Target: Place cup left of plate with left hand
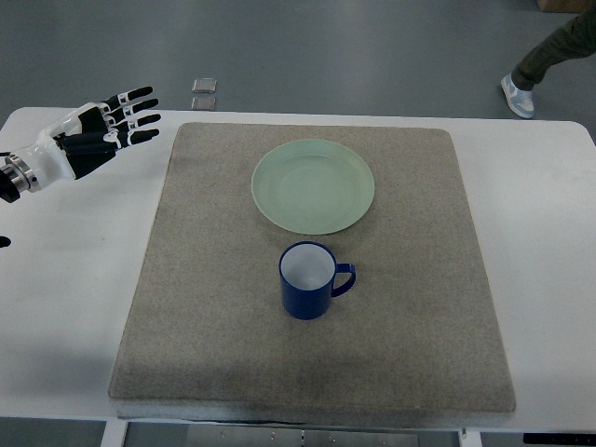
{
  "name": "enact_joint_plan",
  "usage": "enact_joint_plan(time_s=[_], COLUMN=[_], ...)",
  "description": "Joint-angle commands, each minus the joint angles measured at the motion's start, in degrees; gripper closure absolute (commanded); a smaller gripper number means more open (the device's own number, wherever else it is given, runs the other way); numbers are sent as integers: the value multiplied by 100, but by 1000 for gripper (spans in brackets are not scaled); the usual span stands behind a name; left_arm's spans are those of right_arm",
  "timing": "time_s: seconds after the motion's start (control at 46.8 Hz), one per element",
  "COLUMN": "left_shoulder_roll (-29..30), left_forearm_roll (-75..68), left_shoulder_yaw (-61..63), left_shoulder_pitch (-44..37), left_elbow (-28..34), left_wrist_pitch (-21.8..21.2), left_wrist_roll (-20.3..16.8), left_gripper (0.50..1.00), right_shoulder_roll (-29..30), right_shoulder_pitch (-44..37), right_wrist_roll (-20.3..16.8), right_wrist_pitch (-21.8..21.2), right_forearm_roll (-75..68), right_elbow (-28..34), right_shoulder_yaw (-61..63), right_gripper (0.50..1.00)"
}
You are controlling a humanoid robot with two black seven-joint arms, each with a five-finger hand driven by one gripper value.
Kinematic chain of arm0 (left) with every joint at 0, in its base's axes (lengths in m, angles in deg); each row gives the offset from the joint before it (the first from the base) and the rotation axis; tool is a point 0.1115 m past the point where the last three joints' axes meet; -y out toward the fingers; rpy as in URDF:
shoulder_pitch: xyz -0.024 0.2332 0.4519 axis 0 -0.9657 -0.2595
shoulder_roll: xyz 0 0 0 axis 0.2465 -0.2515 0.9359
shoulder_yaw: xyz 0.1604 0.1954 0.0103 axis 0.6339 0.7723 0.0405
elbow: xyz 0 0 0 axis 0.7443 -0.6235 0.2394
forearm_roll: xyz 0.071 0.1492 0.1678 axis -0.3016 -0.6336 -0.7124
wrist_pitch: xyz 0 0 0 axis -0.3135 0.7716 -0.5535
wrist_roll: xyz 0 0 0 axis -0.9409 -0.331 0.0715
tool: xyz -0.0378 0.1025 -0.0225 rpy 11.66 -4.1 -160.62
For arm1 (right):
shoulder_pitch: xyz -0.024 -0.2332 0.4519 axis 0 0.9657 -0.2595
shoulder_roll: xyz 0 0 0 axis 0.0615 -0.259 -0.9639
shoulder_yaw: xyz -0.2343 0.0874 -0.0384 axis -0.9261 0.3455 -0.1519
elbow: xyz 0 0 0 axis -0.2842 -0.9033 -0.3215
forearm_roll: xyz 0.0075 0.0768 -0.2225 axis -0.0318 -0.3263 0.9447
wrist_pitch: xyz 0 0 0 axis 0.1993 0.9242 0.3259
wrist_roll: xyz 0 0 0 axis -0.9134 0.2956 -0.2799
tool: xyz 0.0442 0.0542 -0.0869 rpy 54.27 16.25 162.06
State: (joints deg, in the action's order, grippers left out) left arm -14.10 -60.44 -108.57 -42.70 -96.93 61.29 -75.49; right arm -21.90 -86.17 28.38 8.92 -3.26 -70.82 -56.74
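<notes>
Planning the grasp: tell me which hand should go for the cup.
Left. The left hand is the only one in view, open above the table's left side. The cup stands upright below the plate, handle pointing right, so its left side looks free to grip.

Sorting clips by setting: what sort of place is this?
Probably a lab or test room: a white table with a grey mat, bare grey floor, and a person's leg passing.
</notes>
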Motion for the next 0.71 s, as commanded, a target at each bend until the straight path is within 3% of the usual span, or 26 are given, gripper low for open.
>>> enact_joint_plan(time_s=[0.0,0.214,0.363,0.513,0.684], left_shoulder_roll=[20,64,-6,-94,-322], left_forearm_roll=[-147,-278,-1244,-1957,-2045], left_shoulder_yaw=[36,80,89,194,379], left_shoulder_pitch=[-288,-912,-1246,-1387,-1334], left_elbow=[-298,-1159,-1678,-2030,-2145], left_wrist_pitch=[-1,-1,-1,-1,-1], left_wrist_roll=[-186,-318,-388,-810,-854], left_gripper=[501,501,504,504,504], right_shoulder_roll=[0,0,0,0,0], right_shoulder_pitch=[4,4,4,4,4], right_wrist_roll=[-1,-1,-1,-1,-1], right_wrist_pitch=[0,0,0,0,0], right_forearm_roll=[0,0,0,0,0], right_elbow=[-1,-1,-1,-1,-1], right_shoulder_yaw=[0,0,0,0,0], right_gripper=[568,568,568,568,568])
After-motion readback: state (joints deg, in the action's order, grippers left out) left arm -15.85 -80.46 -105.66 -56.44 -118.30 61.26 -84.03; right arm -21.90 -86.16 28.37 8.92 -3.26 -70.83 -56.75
